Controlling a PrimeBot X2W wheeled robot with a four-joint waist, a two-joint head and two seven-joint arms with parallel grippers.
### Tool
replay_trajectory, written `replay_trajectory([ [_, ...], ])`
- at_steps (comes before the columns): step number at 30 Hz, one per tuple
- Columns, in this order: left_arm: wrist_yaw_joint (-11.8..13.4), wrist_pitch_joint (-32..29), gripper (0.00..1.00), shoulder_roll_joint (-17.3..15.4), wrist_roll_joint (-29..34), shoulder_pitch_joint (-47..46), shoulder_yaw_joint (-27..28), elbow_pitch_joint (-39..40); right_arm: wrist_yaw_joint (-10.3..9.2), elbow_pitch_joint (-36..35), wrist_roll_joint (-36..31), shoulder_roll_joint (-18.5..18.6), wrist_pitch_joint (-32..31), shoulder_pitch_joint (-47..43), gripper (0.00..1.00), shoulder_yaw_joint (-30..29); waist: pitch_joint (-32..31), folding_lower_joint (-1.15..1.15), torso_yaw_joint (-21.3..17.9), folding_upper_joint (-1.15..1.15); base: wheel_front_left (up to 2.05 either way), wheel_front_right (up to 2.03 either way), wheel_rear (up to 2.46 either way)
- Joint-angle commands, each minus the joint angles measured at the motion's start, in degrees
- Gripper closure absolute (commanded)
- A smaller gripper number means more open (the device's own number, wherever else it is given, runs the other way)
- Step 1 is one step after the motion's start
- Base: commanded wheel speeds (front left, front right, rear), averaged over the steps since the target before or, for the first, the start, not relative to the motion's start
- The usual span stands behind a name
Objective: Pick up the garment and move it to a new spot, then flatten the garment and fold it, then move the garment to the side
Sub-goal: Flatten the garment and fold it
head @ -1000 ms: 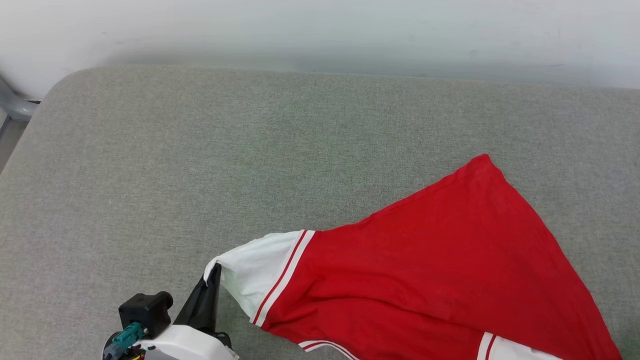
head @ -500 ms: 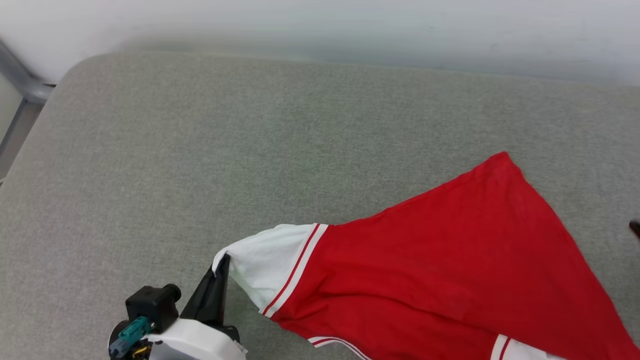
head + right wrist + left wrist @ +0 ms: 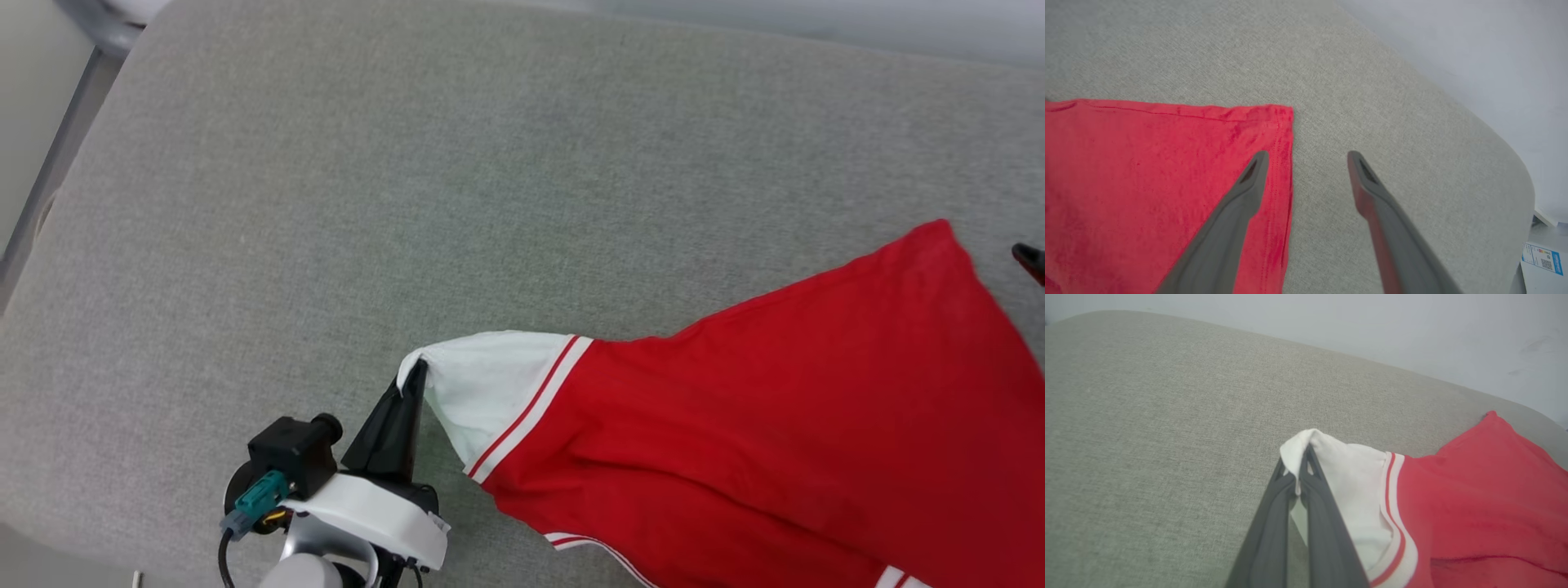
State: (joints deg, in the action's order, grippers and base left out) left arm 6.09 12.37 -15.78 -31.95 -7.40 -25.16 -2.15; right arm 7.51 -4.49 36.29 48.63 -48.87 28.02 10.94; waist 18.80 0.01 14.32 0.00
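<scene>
Fingers of the left tool [image 3: 1303,457] are pressed together on the tip of a white sleeve [image 3: 490,380], and a small fold of white cloth pokes out above the 2 dark tips. That sleeve rises off the grey fabric worktop [image 3: 326,204] into a little peak at the grip.

From this pinched point the garment [image 3: 775,425] spreads away to the robot's right. Past the sleeve comes the striped trim [image 3: 535,404], in red and white, and then the plain red body. Its long axis runs slantwise in the head view, from the held sleeve at the lower middle up to the hem corner [image 3: 940,233] at the upper right. The sleeve end points toward the robot's left and the hem end toward the far right. The red body lies on the worktop, creased near the sleeve, and its near side runs off the bottom of the head view.

The right tool [image 3: 1308,157] is near that hem corner, with its 2 fingers spread wide apart and nothing between them. In its wrist view 1 finger shows over the red cloth and the other over bare worktop, either side of the garment's side edge. Whether either finger touches the cloth cannot be told.
</scene>
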Motion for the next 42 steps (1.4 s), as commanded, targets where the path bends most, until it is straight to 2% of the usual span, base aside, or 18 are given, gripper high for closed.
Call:
replay_trajectory([
  [1,-0.26,0.50,1.00,0.45,0.13,-1.21,0.00,-0.37,-0.06,1.90,-0.23,0.40,-1.51,2.99,0.00,2.85,2.11,-0.01,1.80,0.00,0.00,0.00,0.00],
  [5,-0.56,0.94,1.00,1.34,0.33,-2.54,-0.40,-0.82,-0.06,7.11,-0.32,-0.69,-4.26,8.83,0.00,8.07,4.18,-0.01,2.74,0.00,0.00,0.00,0.00],
  [11,-1.49,1.46,1.00,2.75,0.50,-4.66,-1.19,-2.08,-0.06,15.44,-1.57,-1.91,-4.56,14.52,0.00,13.94,6.94,-0.01,4.43,0.00,0.00,0.00,0.00],
  [15,-1.81,1.87,1.00,3.08,0.77,-5.58,-1.03,-2.64,-0.05,19.43,-0.81,-1.25,-5.40,14.39,0.00,18.69,8.16,-0.01,5.24,0.00,0.00,0.00,0.00],
  [21,-1.94,2.16,1.00,3.39,0.93,-5.86,-0.83,-3.31,0.05,21.20,2.33,-0.23,-5.64,12.49,0.00,23.99,8.49,-0.01,5.29,0.00,0.00,0.00,0.00],
  [22,-1.90,2.24,1.00,3.38,0.90,-5.79,-0.68,-3.47,0.05,21.03,2.21,0.02,-4.87,12.81,0.75,24.61,8.36,-0.01,5.11,0.00,0.00,0.00,0.00],
  [23,-1.85,2.31,1.00,3.38,0.87,-5.73,-0.56,-3.61,0.05,20.86,2.21,0.44,-4.29,13.25,1.00,25.23,8.21,-0.01,4.93,0.00,0.00,0.00,0.00],
  [27,-1.90,2.47,1.00,2.91,0.92,-5.49,-0.20,-4.21,-0.07,20.69,3.01,0.71,0.00,17.13,1.00,25.32,6.77,-0.01,3.80,0.00,0.00,0.00,0.00],
  [32,-1.67,2.42,1.00,1.26,1.13,-5.11,0.80,-4.46,-0.07,21.10,4.99,-0.87,7.36,19.88,1.00,23.87,3.37,-0.01,2.20,0.00,0.00,0.00,0.00],
  [42,-1.12,0.38,1.00,-3.46,2.21,-8.52,3.01,-1.51,-0.06,20.58,5.94,-3.23,22.69,16.59,1.00,19.54,-5.01,-0.01,-1.59,0.00,0.00,0.00,0.00],
])
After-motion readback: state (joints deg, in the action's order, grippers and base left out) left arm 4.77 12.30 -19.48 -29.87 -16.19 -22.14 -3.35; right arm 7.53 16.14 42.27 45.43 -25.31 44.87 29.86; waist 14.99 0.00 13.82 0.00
